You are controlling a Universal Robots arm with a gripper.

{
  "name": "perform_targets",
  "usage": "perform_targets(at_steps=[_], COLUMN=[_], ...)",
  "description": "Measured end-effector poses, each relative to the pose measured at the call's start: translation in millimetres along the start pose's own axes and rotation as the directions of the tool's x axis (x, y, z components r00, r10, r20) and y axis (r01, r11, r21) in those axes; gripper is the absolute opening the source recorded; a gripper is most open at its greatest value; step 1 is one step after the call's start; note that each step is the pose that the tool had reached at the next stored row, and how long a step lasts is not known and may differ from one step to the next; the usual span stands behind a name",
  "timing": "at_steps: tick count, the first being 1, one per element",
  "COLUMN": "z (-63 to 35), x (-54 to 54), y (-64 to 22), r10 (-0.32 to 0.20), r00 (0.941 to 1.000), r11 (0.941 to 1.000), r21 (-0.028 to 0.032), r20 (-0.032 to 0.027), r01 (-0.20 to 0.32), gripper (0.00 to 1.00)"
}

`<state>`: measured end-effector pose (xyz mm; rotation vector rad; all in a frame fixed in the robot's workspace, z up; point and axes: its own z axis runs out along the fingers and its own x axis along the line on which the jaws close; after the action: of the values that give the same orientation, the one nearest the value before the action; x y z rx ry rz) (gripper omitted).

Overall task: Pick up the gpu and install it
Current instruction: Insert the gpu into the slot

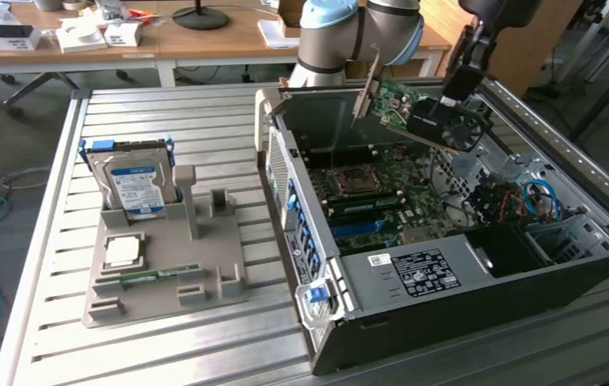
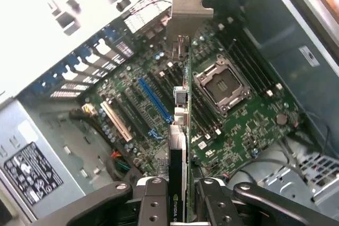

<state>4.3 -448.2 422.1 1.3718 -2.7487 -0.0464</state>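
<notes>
My gripper is shut on the gpu, a green circuit card with a black fan housing and a silver end bracket. The card hangs tilted in the air above the open computer case, over the back part of the motherboard. In the wrist view the gpu runs edge-on away from my gripper, clamped between the two black fingers. Its bracket is at the far end. Below it lie the motherboard, a blue expansion slot and the processor socket.
A grey fixture on the slatted metal table holds a silver hard drive with a blue label, a processor chip and a green memory stick. Case walls, cables and a power supply surround the motherboard.
</notes>
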Motion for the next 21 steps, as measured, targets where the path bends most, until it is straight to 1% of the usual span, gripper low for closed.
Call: perform_targets(at_steps=[3,6,8,11,13,16,18,21], z=[0.5,1.1,1.4,2.0,2.4,2.9,3.3,3.8], x=[0.0,-0.1,-0.1,-0.1,-0.1,-0.1,-0.2,-0.2], y=[0.0,-0.1,-0.1,-0.1,-0.1,-0.2,-0.2,-0.2], r10=[-0.055,-0.109,-0.145,-0.198,-0.234,-0.286,-0.320,-0.370], r00=[0.9985,0.9940,0.9895,0.9802,0.9722,0.9580,0.9472,0.9288], r11=[0.9985,0.9940,0.9895,0.9802,0.9723,0.9581,0.9472,0.9289], r21=[0.0026,0.0049,0.0063,0.0083,0.0096,0.0112,0.0122,0.0134], r20=[-0.0033,-0.0066,-0.0088,-0.0121,-0.0146,-0.0181,-0.0204,-0.0235], r01=[0.055,0.109,0.145,0.198,0.234,0.286,0.320,0.370], gripper=[0.26,0.26,0.26,0.26,0.26,0.26,0.26,0.26])
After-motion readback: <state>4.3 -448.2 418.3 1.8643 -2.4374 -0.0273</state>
